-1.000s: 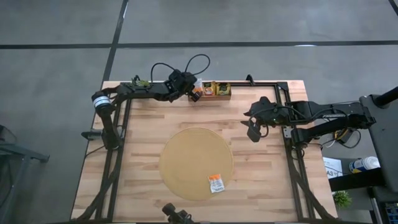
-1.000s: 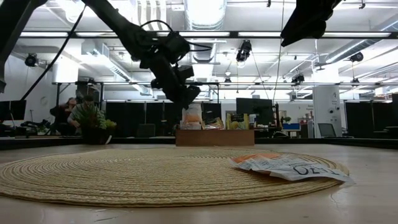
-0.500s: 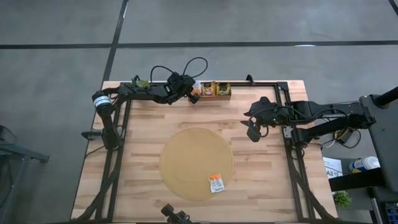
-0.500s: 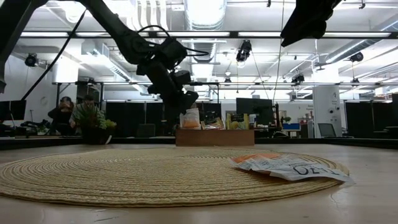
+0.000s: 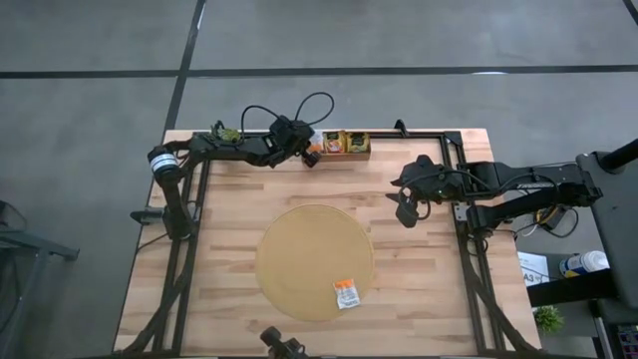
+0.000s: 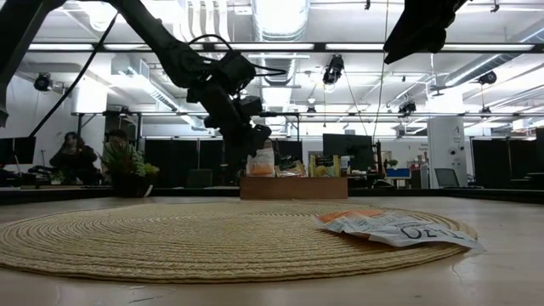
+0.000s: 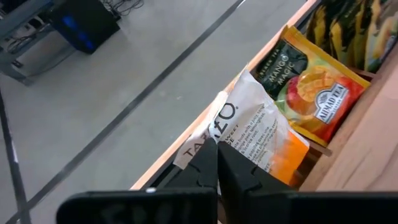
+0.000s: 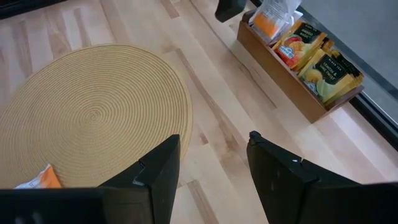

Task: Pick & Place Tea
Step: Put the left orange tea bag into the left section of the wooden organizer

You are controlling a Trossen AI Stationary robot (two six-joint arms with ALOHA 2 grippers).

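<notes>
1. Left claw (image 5: 311, 151) sits at the end of the wooden tray (image 5: 356, 155) at the bench's (image 5: 219, 259) far edge, fingers pressed together, pinching the white-and-orange sachet (image 7: 252, 134) by its top edge. That grip suits lifting it straight out of its slot.
2. It looks partly clear of the tray, though I can't tell for sure from the low view.
3. The other sachets (image 8: 317, 65) stand upright in the tray's compartments, so each one offers a top edge to grab.
4. One delivered sachet (image 5: 346, 293) lies flat on the round mat (image 5: 299, 254), near its edge. The mat is likely the drop zone.
5. Right claw (image 5: 408, 212) is parked over bare bench beside the mat, fingers spread, holding nothing and clear of the left arm's path.
</notes>
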